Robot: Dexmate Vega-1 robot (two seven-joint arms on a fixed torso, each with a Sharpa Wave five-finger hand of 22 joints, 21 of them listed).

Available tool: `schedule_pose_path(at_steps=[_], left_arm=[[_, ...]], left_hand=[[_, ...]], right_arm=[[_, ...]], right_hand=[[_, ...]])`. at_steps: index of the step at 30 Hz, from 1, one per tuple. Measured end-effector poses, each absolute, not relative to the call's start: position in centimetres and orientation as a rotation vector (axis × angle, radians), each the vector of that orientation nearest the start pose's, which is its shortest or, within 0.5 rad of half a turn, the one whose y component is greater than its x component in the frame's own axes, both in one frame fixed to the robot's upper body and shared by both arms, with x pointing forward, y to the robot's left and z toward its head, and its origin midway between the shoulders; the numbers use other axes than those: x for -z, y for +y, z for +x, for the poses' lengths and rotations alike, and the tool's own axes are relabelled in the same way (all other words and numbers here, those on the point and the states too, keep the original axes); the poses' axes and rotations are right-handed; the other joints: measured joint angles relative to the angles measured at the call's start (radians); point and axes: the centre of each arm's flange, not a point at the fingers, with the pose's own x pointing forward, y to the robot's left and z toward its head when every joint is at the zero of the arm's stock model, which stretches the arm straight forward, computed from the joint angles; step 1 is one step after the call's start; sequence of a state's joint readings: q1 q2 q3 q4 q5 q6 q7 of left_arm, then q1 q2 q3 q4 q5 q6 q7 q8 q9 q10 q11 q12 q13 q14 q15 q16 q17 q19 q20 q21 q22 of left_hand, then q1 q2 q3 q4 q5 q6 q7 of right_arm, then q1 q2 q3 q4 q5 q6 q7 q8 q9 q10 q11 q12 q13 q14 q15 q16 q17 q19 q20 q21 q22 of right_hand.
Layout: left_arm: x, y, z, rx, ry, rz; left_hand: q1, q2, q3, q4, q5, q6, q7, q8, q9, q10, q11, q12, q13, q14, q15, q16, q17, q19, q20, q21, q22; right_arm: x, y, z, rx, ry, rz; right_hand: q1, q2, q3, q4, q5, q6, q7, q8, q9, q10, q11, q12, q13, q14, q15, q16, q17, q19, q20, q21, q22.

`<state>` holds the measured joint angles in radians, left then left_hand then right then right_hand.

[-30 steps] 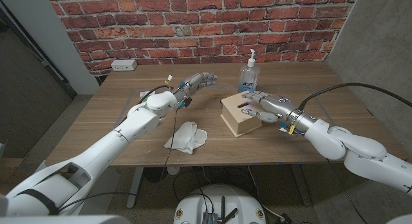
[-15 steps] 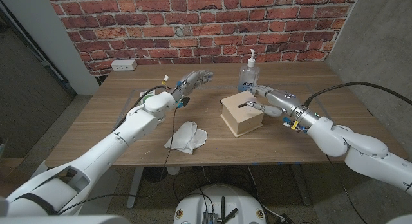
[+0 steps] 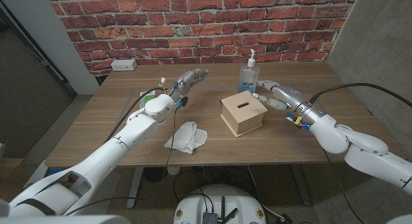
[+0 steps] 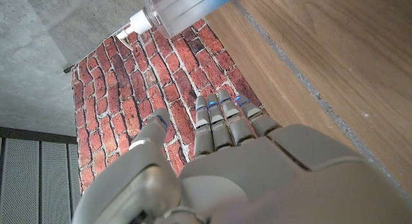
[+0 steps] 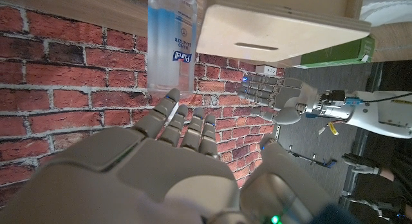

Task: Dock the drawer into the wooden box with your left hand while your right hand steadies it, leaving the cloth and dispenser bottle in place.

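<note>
The wooden box [image 3: 241, 114] stands mid-table with a slot in its top, and no drawer sticks out of it. My right hand [image 3: 274, 95] hovers just right of the box with fingers spread, holding nothing. My left hand [image 3: 192, 78] is raised over the table to the left of the box, fingers straight and apart, also holding nothing. The clear dispenser bottle [image 3: 248, 74] stands upright behind the box. The white cloth [image 3: 187, 137] lies crumpled to the box's front left. The right wrist view shows my right hand [image 5: 187, 134], the bottle [image 5: 170, 44], the box [image 5: 283, 24] and my left hand [image 5: 270, 92] beyond.
A small green item [image 3: 148, 93] lies by my left forearm. A white power strip [image 3: 123, 65] sits at the table's back left. The brick wall [image 3: 206, 24] runs behind the table. The left wrist view shows my left hand's fingers [image 4: 222, 118] and the bottle [image 4: 180, 5].
My right hand has lifted off the box's top and drawn back to the right. My left hand has drifted slightly left and up. Box, cloth and bottle have stayed put.
</note>
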<state>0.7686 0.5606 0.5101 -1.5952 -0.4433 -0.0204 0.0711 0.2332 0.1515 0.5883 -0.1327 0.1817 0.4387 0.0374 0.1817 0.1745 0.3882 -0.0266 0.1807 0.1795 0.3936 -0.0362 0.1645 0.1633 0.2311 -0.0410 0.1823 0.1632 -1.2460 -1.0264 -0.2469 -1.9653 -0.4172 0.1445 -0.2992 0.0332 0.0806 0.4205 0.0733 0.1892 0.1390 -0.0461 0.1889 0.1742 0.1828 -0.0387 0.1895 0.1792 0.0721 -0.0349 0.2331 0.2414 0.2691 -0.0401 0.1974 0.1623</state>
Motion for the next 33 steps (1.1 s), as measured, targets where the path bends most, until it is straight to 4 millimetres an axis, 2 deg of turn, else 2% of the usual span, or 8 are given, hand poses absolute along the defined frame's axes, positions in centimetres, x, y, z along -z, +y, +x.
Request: schedule_pose_path(at_steps=[8, 17, 24, 27, 33], left_arm=[[-2.2, 19.3, 61.6, 0.283, -0.614, 0.218], [-1.9, 20.1, 60.8, 0.24, -0.653, 0.176], [-0.9, 20.6, 60.6, 0.201, -0.676, 0.143], [-0.5, 20.8, 60.6, 0.187, -0.679, 0.132], [0.1, 21.2, 60.8, 0.169, -0.69, 0.108]], left_hand=[[-0.005, 0.005, 0.02, -0.006, -0.005, -0.028, -0.01, -0.004, 0.0, -0.049, 0.004, 0.0, 0.0, -0.057, 0.012, 0.0, 0.0, 0.008, 0.003, 0.0, 0.0], [-0.005, 0.005, 0.024, -0.01, -0.005, -0.034, -0.005, -0.004, 0.0, -0.062, 0.002, 0.0, 0.0, -0.067, 0.022, 0.0, 0.0, 0.011, 0.0, 0.0, 0.0], [-0.005, 0.005, 0.033, -0.008, -0.005, -0.046, -0.008, -0.004, 0.0, -0.079, 0.009, -0.006, 0.0, -0.087, 0.017, 0.0, 0.0, 0.011, 0.0, 0.0, 0.0], [-0.005, 0.005, 0.04, -0.015, -0.005, -0.055, -0.005, -0.004, 0.0, -0.092, 0.01, -0.006, 0.0, -0.098, 0.019, 0.0, 0.0, 0.011, 0.0, 0.0, 0.0], [-0.005, 0.005, 0.048, -0.018, -0.005, -0.069, -0.009, -0.004, 0.0, -0.149, 0.007, -0.006, 0.0, -0.145, 0.024, 0.0, 0.0, -0.001, 0.0, 0.0, 0.0]], right_arm=[[1.8, -28.1, 50.2, -0.003, -0.905, -1.193], [1.7, -28.8, 50.9, 0.036, -0.905, -1.086], [1.8, -29.3, 51.3, 0.058, -0.908, -1.008], [1.6, -29.6, 51.5, 0.068, -0.909, -0.968], [1.2, -30.4, 51.8, 0.08, -0.909, -0.888]], right_hand=[[0.0, 0.0, 0.003, -0.003, 0.0, 0.0, 0.0, 0.0, 0.0, 0.007, -0.001, 0.0, 0.0, 0.0, 0.0, 0.0, -0.005, 0.013, 0.003, 0.0, 0.0], [0.0, 0.0, 0.004, -0.004, 0.0, 0.005, -0.005, 0.0, 0.0, 0.007, -0.001, 0.0, 0.0, 0.003, -0.003, 0.0, -0.005, 0.022, -0.003, 0.0, 0.0], [0.005, 0.005, 0.008, -0.008, 0.0, 0.005, -0.005, 0.0, 0.0, 0.016, 0.001, 0.0, 0.0, 0.003, -0.003, 0.0, -0.005, 0.022, -0.003, 0.0, 0.0], [0.005, 0.005, 0.008, -0.008, 0.0, 0.005, -0.005, 0.0, 0.0, 0.016, 0.001, 0.0, 0.0, 0.003, -0.003, 0.0, -0.005, 0.022, -0.003, 0.0, 0.0], [0.005, 0.005, 0.008, -0.008, 0.0, 0.005, -0.005, 0.0, 0.0, 0.016, 0.001, 0.0, 0.0, 0.003, -0.003, 0.0, -0.005, 0.022, -0.003, 0.0, 0.0]])
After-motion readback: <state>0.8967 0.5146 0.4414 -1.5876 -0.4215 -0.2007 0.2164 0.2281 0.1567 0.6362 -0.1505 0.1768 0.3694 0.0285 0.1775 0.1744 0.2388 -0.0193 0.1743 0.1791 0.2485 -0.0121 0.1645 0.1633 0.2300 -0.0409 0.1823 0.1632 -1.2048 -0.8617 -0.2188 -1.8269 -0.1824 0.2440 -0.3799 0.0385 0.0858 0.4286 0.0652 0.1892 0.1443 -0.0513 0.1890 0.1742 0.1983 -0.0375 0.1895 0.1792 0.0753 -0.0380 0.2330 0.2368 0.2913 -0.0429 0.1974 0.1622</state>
